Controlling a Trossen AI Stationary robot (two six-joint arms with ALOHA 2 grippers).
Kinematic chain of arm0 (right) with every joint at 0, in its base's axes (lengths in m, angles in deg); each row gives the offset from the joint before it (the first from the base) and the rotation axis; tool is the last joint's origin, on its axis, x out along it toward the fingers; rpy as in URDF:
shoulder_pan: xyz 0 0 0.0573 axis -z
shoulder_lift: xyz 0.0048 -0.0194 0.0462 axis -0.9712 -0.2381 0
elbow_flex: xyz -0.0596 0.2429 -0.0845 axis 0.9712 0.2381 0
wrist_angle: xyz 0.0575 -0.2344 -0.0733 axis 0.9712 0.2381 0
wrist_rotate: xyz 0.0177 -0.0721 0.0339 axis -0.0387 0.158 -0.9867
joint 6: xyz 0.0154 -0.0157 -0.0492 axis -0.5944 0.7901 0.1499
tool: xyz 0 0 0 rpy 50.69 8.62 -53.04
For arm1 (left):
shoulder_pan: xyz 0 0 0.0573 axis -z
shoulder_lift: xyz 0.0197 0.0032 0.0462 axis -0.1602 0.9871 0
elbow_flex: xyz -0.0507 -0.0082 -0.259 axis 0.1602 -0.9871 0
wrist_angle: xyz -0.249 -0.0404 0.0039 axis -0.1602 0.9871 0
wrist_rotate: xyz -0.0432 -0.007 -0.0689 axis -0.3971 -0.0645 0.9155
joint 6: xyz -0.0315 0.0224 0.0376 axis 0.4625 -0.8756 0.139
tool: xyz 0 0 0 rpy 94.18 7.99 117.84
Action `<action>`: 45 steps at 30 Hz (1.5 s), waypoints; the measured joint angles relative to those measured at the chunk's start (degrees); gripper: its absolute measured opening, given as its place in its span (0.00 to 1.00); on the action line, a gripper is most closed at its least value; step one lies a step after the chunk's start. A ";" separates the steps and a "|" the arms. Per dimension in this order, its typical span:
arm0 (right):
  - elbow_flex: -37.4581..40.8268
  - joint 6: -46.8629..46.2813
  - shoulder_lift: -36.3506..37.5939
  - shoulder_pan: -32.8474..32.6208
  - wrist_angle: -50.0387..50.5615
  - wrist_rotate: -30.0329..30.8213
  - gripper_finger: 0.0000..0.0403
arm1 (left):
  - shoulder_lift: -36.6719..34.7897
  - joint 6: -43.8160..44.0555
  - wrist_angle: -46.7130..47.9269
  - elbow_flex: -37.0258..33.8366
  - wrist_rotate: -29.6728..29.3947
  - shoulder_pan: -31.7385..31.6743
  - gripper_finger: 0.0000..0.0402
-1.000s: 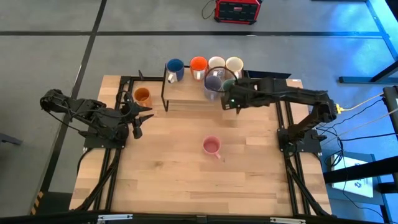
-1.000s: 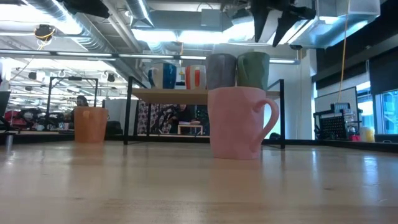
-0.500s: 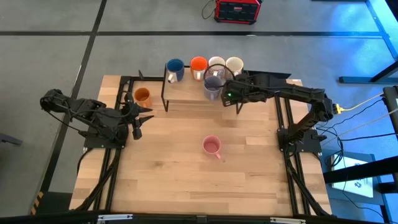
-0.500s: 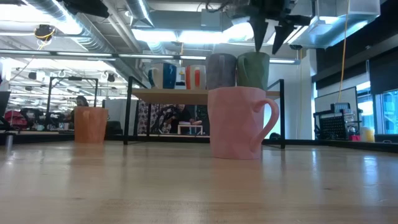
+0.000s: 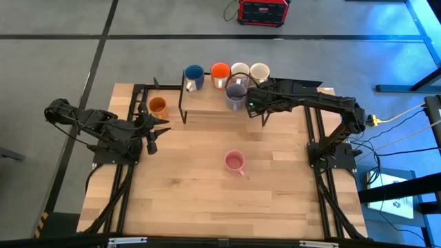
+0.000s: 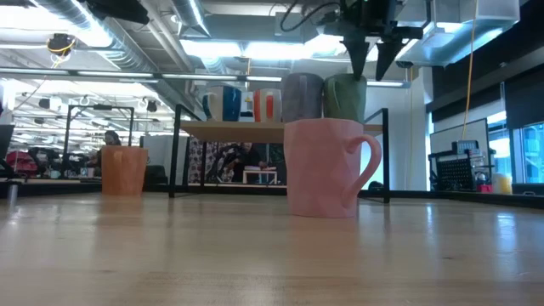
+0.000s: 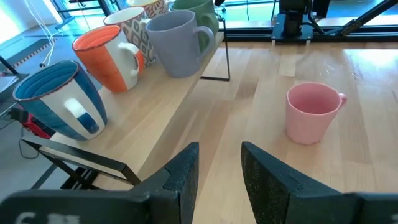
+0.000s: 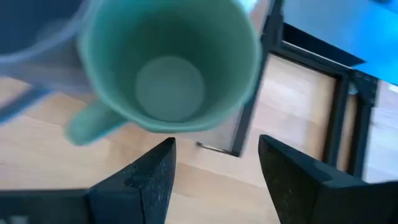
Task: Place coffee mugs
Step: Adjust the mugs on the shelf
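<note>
Green mug stands on the rack beside the lavender mug; the right gripper hovers directly above it, fingers spread wide, apparently to straddle its rim. Left gripper waits, open, near the amber mug.

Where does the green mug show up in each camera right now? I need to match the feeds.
High view: hidden under the right gripper, beside the lavender mug.
Low view: green mug on the rack, right of the lavender mug.
Left wrist view: top edge, behind the lavender mug.
Right wrist view: fills the top, seen from above.
Shared landmark: the lavender mug.
</note>
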 joint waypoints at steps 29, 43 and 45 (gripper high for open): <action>-5.04 -3.97 -0.57 2.01 2.39 3.38 0.53 | 0.00 -0.04 0.00 0.00 -0.23 -0.01 0.28; -1.88 -1.25 -0.44 6.87 2.25 3.91 0.53 | 0.02 -0.04 0.00 0.00 -0.23 -0.01 0.28; -1.88 -0.18 -0.44 7.74 2.24 3.95 0.53 | 0.02 -0.26 0.00 0.00 -0.23 0.01 0.28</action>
